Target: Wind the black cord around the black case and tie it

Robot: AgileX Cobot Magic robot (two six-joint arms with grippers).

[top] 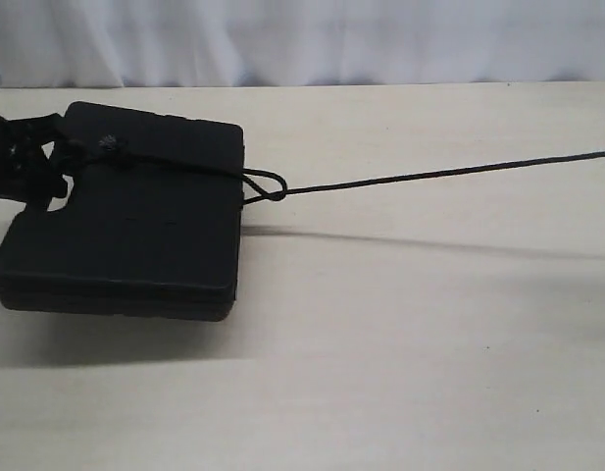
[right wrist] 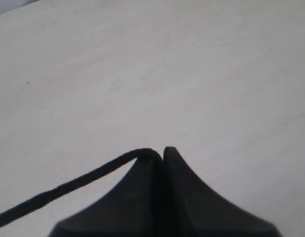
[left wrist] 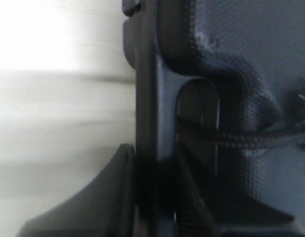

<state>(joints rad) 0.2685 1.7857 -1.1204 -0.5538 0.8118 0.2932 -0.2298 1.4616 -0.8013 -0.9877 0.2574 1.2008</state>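
The black case (top: 135, 235) rests on the left of the table with its left side tipped up, throwing a shadow underneath. My left gripper (top: 42, 167) is shut on the bar by the handle slot; the left wrist view shows its fingers (left wrist: 117, 197) on either side of the case (left wrist: 251, 59) edge. The black cord (top: 429, 177) crosses the lid from a small frayed knot (top: 111, 144), forms a loop (top: 268, 186) at the right edge, and runs taut off to the right. There my right gripper (right wrist: 161, 153), out of the exterior view, is shut on the cord (right wrist: 83, 180).
A pale wooden table (top: 429, 343) stretches to the right and front of the case. A white curtain (top: 331, 39) hangs behind the table's far edge. The cord (left wrist: 241, 140) crosses the handle slot close to my left fingers.
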